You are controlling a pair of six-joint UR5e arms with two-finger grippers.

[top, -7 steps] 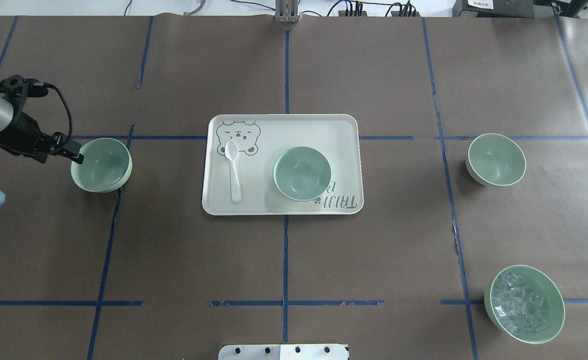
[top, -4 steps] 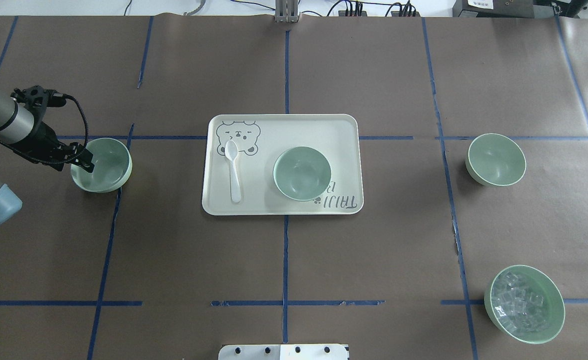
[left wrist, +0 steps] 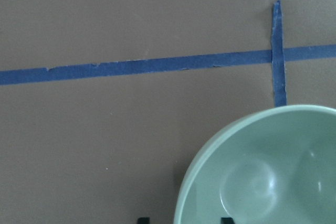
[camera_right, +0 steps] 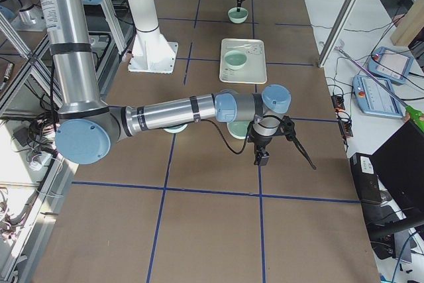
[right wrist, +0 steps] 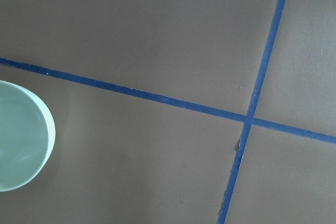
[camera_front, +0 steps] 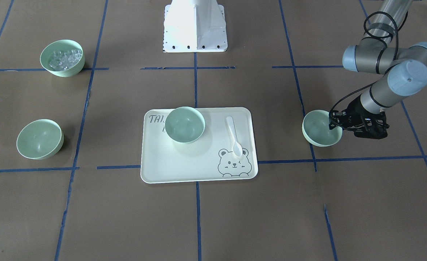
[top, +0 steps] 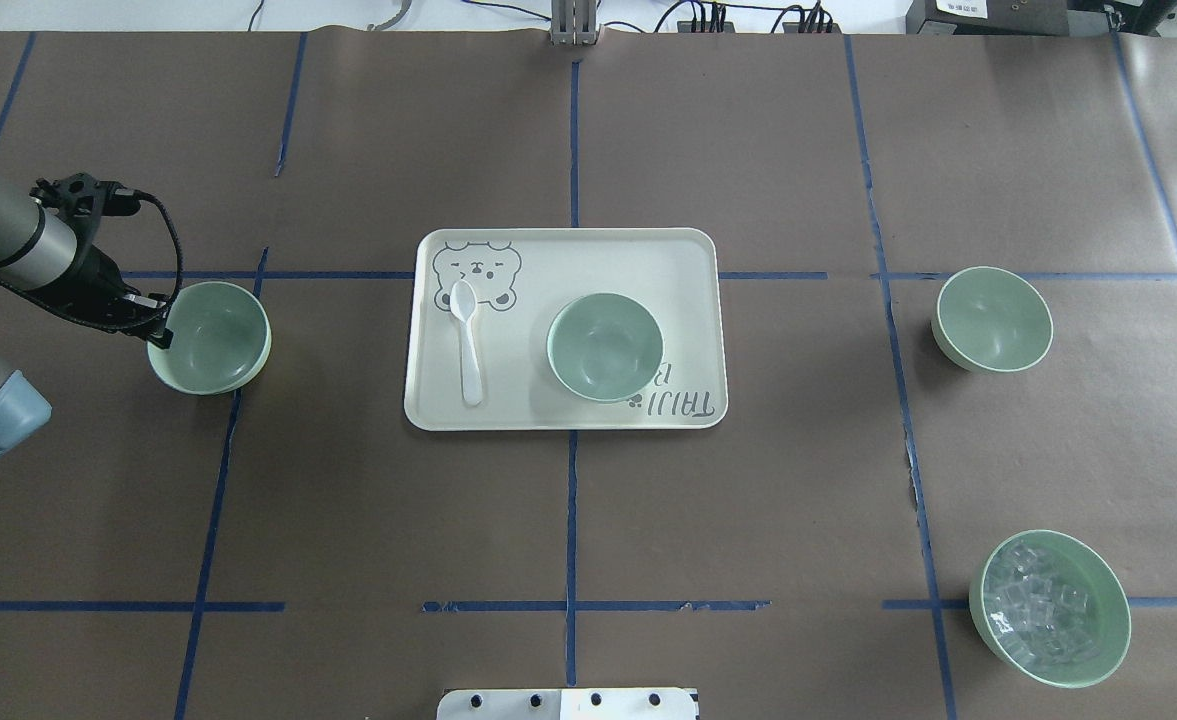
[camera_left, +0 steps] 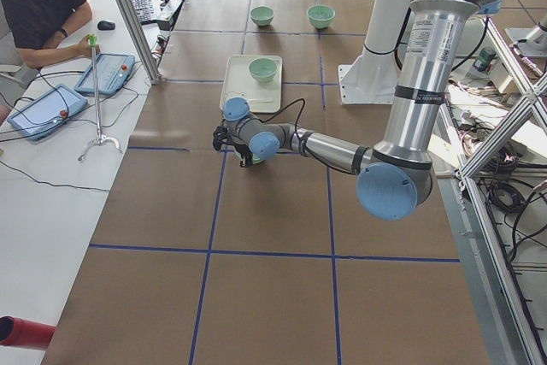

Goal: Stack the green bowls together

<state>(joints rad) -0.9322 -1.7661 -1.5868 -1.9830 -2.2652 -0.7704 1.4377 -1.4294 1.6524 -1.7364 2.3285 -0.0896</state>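
Note:
Three plain mint-green bowls are in view. One point(top: 213, 340) sits on the table at the left, one point(top: 605, 347) on the tray point(top: 568, 260), and one point(top: 993, 320) on the table at the right. My left gripper point(top: 160, 335) is at the left bowl's near-left rim. In the left wrist view its two dark fingertips point(left wrist: 143, 219) stand apart on either side of that rim point(left wrist: 210, 145), with gaps on both sides. My right gripper point(camera_right: 260, 156), held high above the table, shows only in the exterior right view, so I cannot tell whether it is open or closed. The right wrist view shows a bowl's edge point(right wrist: 23, 140).
A white spoon point(top: 468, 342) lies on the tray beside the bear print. A green bowl with clear cubes point(top: 1050, 608) stands at the near right. Blue tape lines cross the brown table cover. The robot's white base point(camera_front: 194, 25) is at the near edge.
My left gripper has come down and forward, so its fingers now straddle the left bowl's rim. The bowl has shifted slightly to the right. The other bowls have not moved.

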